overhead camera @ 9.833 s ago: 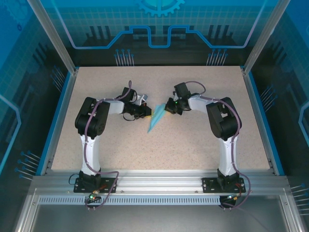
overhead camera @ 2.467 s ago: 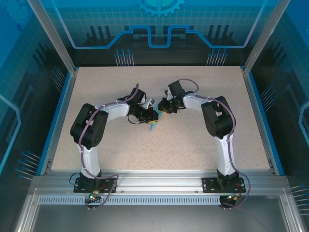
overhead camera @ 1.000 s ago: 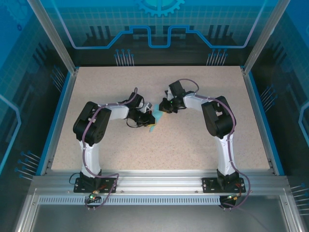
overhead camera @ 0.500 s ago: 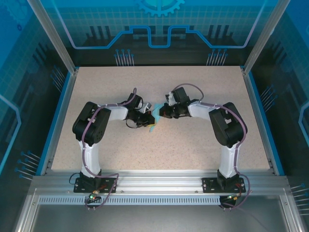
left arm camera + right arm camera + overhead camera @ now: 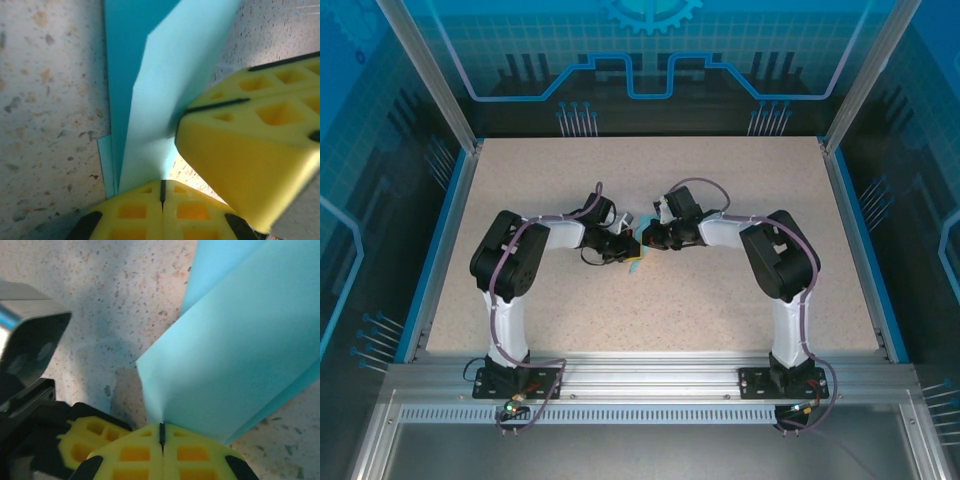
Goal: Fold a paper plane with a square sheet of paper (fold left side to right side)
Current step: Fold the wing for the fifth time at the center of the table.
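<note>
Speckled beige table (image 5: 720, 300), flat and matt; the wrist views show its surface close up, with pale stone-like flecks. A blue strip (image 5: 438, 245) edges it on the left and right. Aluminium posts (image 5: 425, 70) rise from the far corners and carry dark and blue printed walls. Behind stands a blue back panel (image 5: 650, 60) printed with a grid, a gear and line tracks. A slotted metal rail (image 5: 650, 412) crosses the near edge.

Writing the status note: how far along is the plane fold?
Done: paper is creased into a narrow, layered strip on the table. In hand: left gripper and right gripper both pinch its raised flap. Left: likely pressing that flap flat, letting go.
</note>
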You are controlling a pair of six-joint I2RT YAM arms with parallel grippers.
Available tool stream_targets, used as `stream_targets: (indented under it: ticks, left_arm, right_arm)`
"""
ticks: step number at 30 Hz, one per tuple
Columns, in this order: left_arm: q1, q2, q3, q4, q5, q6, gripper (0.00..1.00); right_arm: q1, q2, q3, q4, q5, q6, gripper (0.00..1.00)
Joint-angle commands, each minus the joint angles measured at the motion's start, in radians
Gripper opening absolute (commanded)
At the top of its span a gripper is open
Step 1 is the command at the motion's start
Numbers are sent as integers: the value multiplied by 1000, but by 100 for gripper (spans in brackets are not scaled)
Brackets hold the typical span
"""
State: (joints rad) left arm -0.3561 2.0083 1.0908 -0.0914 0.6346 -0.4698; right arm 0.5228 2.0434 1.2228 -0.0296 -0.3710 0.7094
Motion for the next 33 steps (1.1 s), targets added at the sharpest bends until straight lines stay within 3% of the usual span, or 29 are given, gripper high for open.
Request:
stream_targets:
  ticks: [1, 10, 33]
  left_arm:
    - [6, 33, -40, -93, -73, 16, 0]
    - [6, 36, -37, -100, -75, 18, 0]
    - [7, 53, -28, -116, -80, 28, 0]
  right_arm:
    - [15, 46, 33, -84, 41, -27, 3]
    - [-2, 76, 67, -152, 92, -63, 3]
    - [-125, 144, 192, -210, 23, -97, 4]
